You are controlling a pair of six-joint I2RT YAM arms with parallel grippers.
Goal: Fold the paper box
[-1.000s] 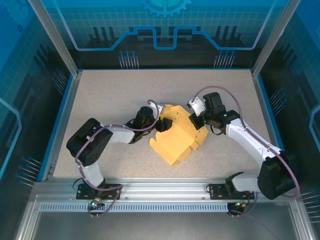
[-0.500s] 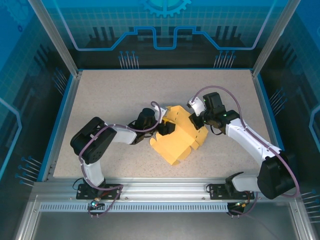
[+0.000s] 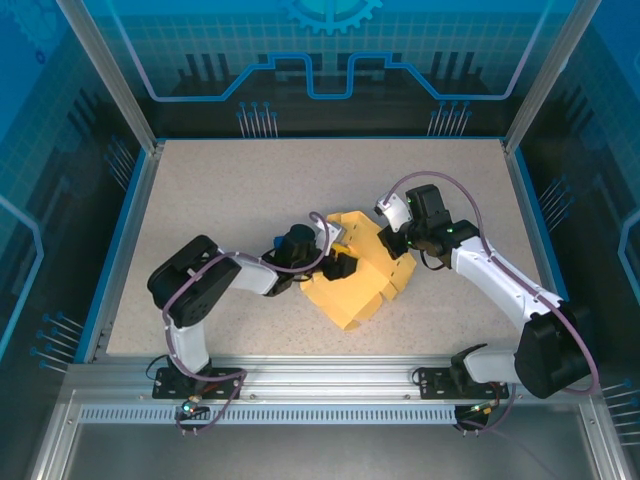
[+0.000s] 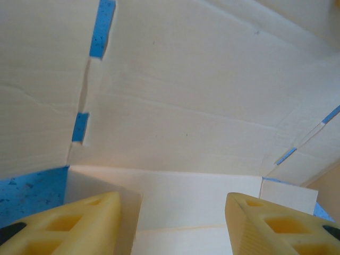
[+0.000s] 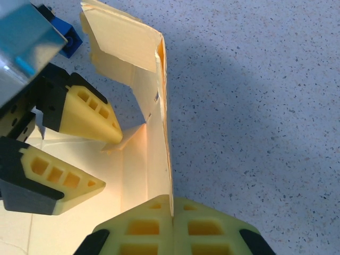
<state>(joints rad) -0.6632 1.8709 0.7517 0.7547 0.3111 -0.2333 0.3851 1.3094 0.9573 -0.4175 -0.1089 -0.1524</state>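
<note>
Right tool (image 5: pixel 172 204) is pinched tight on one upright wall of the box (image 5: pixel 143 159), left tool (image 4: pixel 172 204) is spread apart inside it. So two tools, one box: thin, creased pale-yellow card, partly folded up, sitting mid speckled tabletop (image 3: pixel 220 190).

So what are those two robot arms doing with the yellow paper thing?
They are folding a paper box in the middle of the table. The right arm has its jaws pinched shut on one side wall, holding it upright. The left arm reaches in over the flat card with its jaws open, gripping nothing. The box is only partly folded.
</note>
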